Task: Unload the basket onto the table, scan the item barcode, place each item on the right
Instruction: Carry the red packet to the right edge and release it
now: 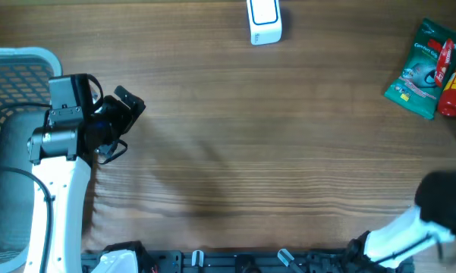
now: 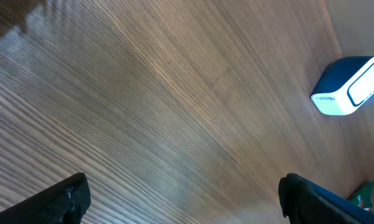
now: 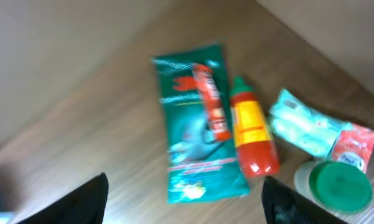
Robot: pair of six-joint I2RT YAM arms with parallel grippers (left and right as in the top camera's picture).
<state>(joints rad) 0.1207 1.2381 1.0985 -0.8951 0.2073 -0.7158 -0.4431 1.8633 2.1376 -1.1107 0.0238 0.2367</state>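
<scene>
Right tool: the right tool (image 3: 185, 186) hangs above the goods at the right end of the worktop. Its two dark fingers (image 3: 87, 199) stand apart with nothing between them, and it touches none of the goods.
Left tool: the left tool (image 2: 183, 186) is spread wide and holds nothing. It sits over bare wood on the left side.
Item below the right tool: a flat dark-green foil packet (image 3: 196, 130) with printed lettering lies on the wood. In the right wrist view it lies between the two fingers and below them.
On the packet: a slim red tube (image 3: 211, 102) lies lengthwise across the packet's face.
Beside the packet: a red squeeze bottle (image 3: 252, 134) with a yellow label and a green cap lies on its side, just beside the packet's edge.
Further out: a pale-green soft pack (image 3: 302, 127) and a small red sachet (image 3: 351, 146) lie flat. A white tub (image 3: 336, 186) with a round green lid stands near them.
Barcode: the print on the goods is too blurred to make one out.
Scanner: a white-and-blue barcode scanner (image 1: 264, 21), box-shaped, stands at the far edge. It is well apart from both tools and from the goods.
Basket: a grey-blue lattice basket (image 1: 19, 57) of plastic sits at the left edge, beside the left arm.
Surface: a brown wood-grain worktop (image 1: 250, 152) carries everything.
Room: the right wrist view shows a pale plain area past the worktop's edge, too blurred to identify.
</scene>
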